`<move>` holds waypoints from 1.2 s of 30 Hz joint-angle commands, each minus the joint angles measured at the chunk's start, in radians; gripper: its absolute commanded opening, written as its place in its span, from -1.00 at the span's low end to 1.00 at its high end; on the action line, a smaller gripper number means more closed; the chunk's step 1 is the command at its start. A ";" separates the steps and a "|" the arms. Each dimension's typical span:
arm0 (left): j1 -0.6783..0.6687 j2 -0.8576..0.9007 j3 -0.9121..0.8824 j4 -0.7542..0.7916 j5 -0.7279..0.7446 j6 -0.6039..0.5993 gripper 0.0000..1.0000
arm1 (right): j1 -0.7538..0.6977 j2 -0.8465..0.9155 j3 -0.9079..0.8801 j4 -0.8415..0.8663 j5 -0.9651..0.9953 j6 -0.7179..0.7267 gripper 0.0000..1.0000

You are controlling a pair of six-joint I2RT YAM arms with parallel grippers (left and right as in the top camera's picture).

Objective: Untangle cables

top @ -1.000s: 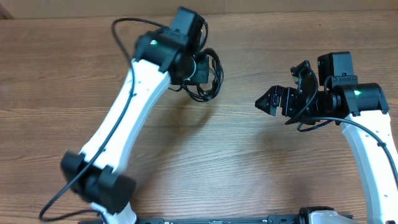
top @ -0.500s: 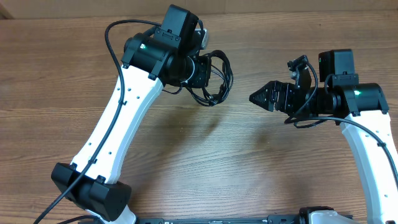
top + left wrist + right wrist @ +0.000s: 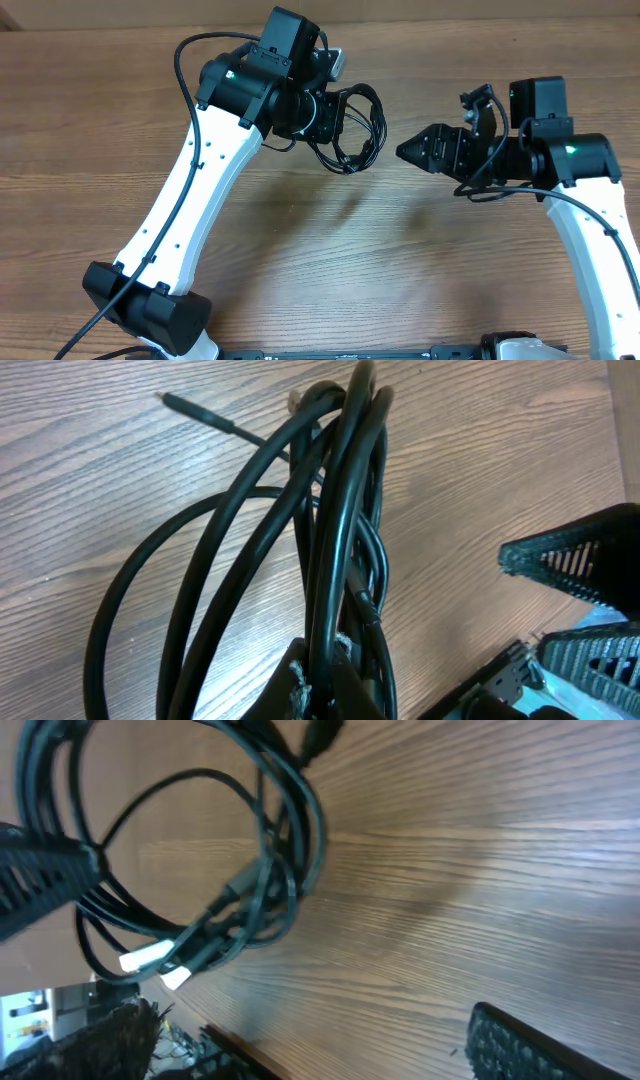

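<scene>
Tangled black cables (image 3: 335, 535) hung lifted off the table (image 3: 300, 260), just off the fingertips of the right gripper (image 3: 412, 152), pinched fast in the left gripper (image 3: 318, 690). Over the last second I had swung the bundle toward the right gripper while that gripper came in to meet it, and the gap between them had nearly closed. The right gripper's fingers stood spread (the left wrist view showed them apart) and touched nothing yet. I judged a second grip on one loop was close, the first real step toward parting the cords.
</scene>
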 commanded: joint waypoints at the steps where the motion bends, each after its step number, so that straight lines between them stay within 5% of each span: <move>1: 0.006 -0.027 0.011 0.013 0.055 0.011 -0.91 | 0.038 0.003 0.026 0.027 -0.012 0.063 0.84; 17: 0.006 -0.027 0.011 0.024 0.118 -0.031 -0.91 | 0.115 0.049 0.026 0.132 0.099 0.252 0.62; 27: 0.006 -0.027 0.011 0.026 0.136 -0.034 -0.92 | 0.155 0.204 0.026 0.236 0.239 0.343 0.19; 32: 0.021 -0.029 0.018 0.041 0.177 -0.027 -0.92 | 0.153 0.268 0.026 0.232 0.325 0.383 -0.28; 36: 0.087 -0.042 0.071 0.022 0.176 -0.003 -0.92 | 0.120 0.275 0.026 0.161 0.440 0.422 -0.44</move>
